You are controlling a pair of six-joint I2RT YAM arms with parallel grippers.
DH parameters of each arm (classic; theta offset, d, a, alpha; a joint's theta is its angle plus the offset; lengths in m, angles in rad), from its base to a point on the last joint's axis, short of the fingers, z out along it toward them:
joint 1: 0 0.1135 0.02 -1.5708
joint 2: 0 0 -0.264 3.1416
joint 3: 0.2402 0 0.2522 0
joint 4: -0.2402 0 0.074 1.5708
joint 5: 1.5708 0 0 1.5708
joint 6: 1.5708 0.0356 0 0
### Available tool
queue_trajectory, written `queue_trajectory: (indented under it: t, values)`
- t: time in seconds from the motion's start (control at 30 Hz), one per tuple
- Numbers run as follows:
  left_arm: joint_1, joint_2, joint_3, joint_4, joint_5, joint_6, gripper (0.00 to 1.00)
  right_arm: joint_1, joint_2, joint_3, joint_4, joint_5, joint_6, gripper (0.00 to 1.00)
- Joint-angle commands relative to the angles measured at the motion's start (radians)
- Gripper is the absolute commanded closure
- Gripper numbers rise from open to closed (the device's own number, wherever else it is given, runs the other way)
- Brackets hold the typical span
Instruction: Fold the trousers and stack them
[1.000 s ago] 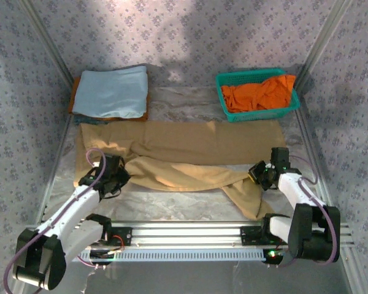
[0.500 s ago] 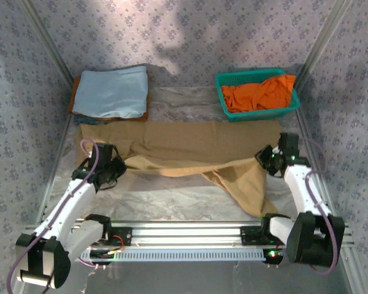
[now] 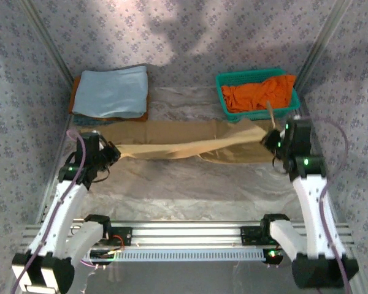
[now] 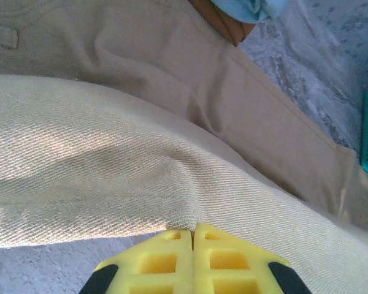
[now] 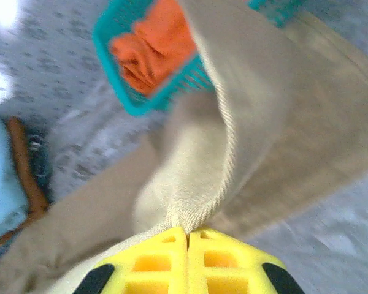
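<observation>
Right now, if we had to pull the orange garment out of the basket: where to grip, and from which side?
Pinch the bunched ridge at the right end of the orange garment, where it heaps up against the rim of the teal basket. Come straight down from above: the basket walls shut off the sides, and the crumpled cloth probably offers raised folds for the fingers to close on.

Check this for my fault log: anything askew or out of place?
Nothing damaged. The trousers stretch between left gripper and right gripper, one loose end poking up by the teal basket.
</observation>
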Motion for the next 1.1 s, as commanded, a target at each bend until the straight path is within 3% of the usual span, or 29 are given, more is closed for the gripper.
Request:
queue_trajectory:
  t: [0.0, 0.13, 0.17, 0.2, 0.23, 0.33, 0.43, 0.63, 0.73, 0.87, 1.0, 1.07]
  values:
    - [0.007, -0.112, -0.069, -0.141, 0.043, 0.024, 1.00, -0.014, -0.154, -0.191, -0.209, 0.094, 0.047, 1.00]
    - [0.005, -0.282, -0.175, -0.234, 0.082, -0.020, 1.00, 0.009, -0.329, -0.354, -0.299, -0.028, 0.140, 0.99]
    - [0.003, -0.321, -0.198, -0.231, 0.116, -0.041, 1.00, 0.019, -0.353, -0.369, -0.327, -0.037, 0.187, 0.80]
    - [0.004, -0.348, -0.213, -0.240, 0.137, -0.074, 0.88, 0.024, -0.369, -0.379, -0.337, -0.053, 0.221, 0.65]
    - [0.005, -0.369, -0.219, -0.249, 0.145, -0.100, 0.67, 0.029, -0.375, -0.387, -0.327, -0.080, 0.245, 0.61]
    - [0.005, -0.388, -0.215, -0.219, 0.208, -0.149, 0.46, 0.049, -0.363, -0.401, -0.206, -0.175, 0.337, 0.55]
    - [0.005, -0.346, -0.175, -0.188, 0.215, -0.142, 0.42, 0.111, -0.243, -0.355, -0.028, -0.155, 0.400, 0.58]
    - [0.007, -0.172, -0.099, -0.096, 0.157, -0.101, 0.34, 0.150, 0.161, -0.087, -0.040, 0.120, 0.182, 0.35]
    - [0.009, -0.067, -0.111, -0.006, 0.113, -0.099, 0.32, 0.128, 0.320, -0.080, -0.009, 0.220, 0.088, 0.36]
    - [0.014, 0.073, -0.153, 0.119, 0.087, -0.123, 0.32, 0.107, 0.483, -0.083, 0.057, 0.197, -0.042, 0.45]
    - [0.020, 0.162, -0.197, 0.219, 0.060, -0.139, 0.33, 0.095, 0.580, -0.091, 0.087, 0.187, -0.078, 0.53]
    - [0.029, 0.197, -0.205, 0.245, 0.072, -0.137, 0.33, 0.078, 0.623, -0.098, 0.102, 0.158, -0.081, 0.61]
